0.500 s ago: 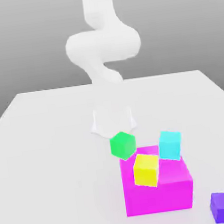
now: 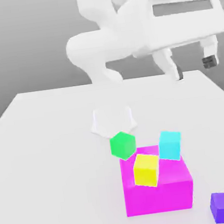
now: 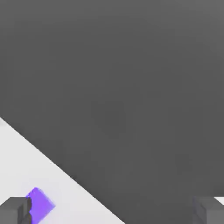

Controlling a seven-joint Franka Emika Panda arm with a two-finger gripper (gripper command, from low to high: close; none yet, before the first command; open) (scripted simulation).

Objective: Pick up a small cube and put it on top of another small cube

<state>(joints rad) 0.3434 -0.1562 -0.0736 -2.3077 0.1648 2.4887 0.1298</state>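
Soft, even light bathed the white table (image 2: 48,142) in the exterior view, with a grey backdrop that darkened toward the bottom. The white arm (image 2: 105,45) looked nearly washed out, its contours faint. The magenta block (image 2: 159,192) cast only a pale pinkish tint on the table, and no hard shadows showed. Colours stayed flat and saturated, without glare. Edges looked slightly soft throughout. In the hand view, the purple cube (image 3: 39,204) was bright against the white surface under a dim, uniform grey.
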